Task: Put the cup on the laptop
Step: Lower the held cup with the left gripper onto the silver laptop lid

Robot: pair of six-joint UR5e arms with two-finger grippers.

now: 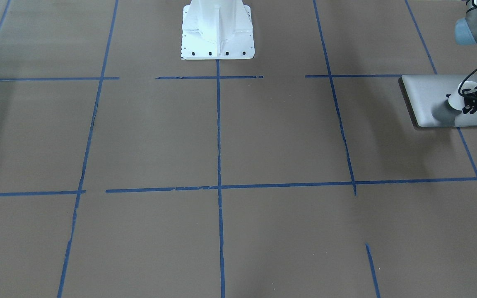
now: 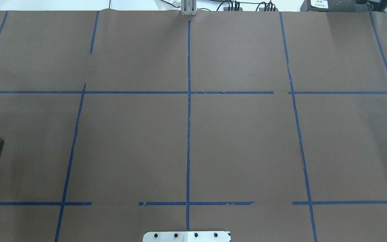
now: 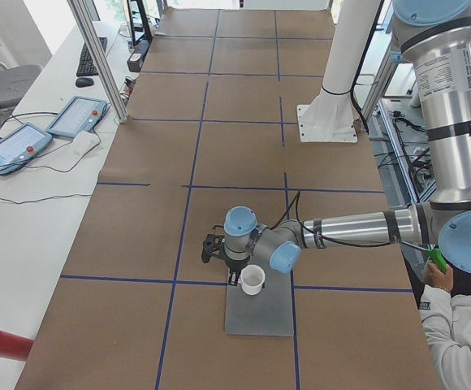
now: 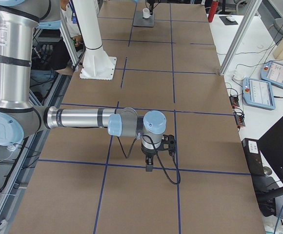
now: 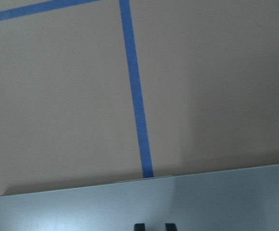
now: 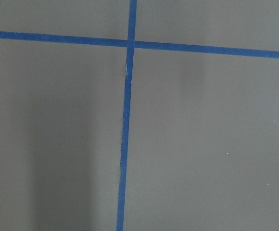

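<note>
Item: cup (image 1: 457, 99), over the laptop (image 1: 427, 97) lid at the front-facing view's right edge; seated or just above, cannot tell. 
Holder: left gripper (image 1: 469, 106), fingers nearly together, apparently pinching the rim. 
Spare: right gripper (image 4: 149, 165), opening cannot be told. 
Outstanding, as judged: release and withdraw.

Below the right gripper (image 4: 149, 168) you have blue tape (image 6: 125, 144) crossing on the brown paper (image 6: 202, 144). Well off to its outer side, two pendants (image 4: 258, 92) lie on the white bench (image 4: 266, 118), near a slanted aluminium post (image 4: 239, 36).
</note>
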